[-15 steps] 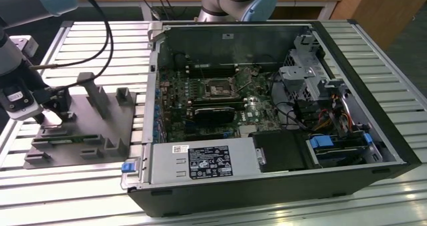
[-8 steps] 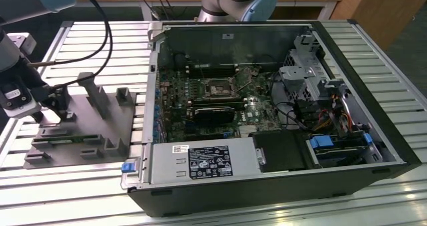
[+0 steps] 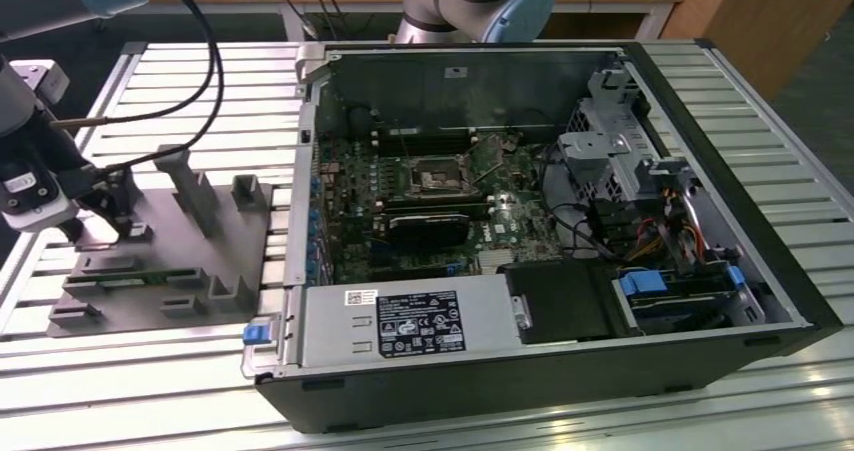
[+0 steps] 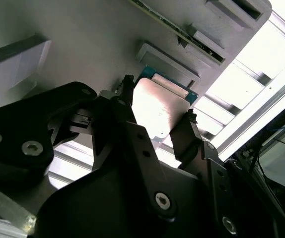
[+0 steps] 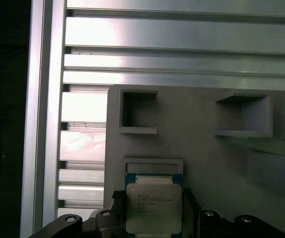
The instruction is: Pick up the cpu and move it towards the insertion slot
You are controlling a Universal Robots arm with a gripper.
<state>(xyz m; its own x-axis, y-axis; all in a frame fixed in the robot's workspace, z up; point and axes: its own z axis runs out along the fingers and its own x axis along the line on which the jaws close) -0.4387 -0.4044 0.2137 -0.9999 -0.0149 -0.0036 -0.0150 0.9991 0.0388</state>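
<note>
The hand (image 4: pixel 158 99) has its two dark fingers (image 4: pixel 125 106) drawn in against opposite edges of the cpu (image 4: pixel 157 111). The cpu lies flat between them at its recess in the grey fixture (image 3: pixel 187 271), on the slatted tabletop (image 3: pixel 200 91) at the exterior view's left. The insertion slot (image 3: pixel 438 178) is well apart to the right, on the green board inside the open computer case (image 3: pixel 561 371).

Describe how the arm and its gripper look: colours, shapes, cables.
The arm is a pale grey tube with a light blue joint cap and a white-grey wrist block; black cables loop off it. The gripper is black, built of angular bolted links with silver screw heads.
</note>
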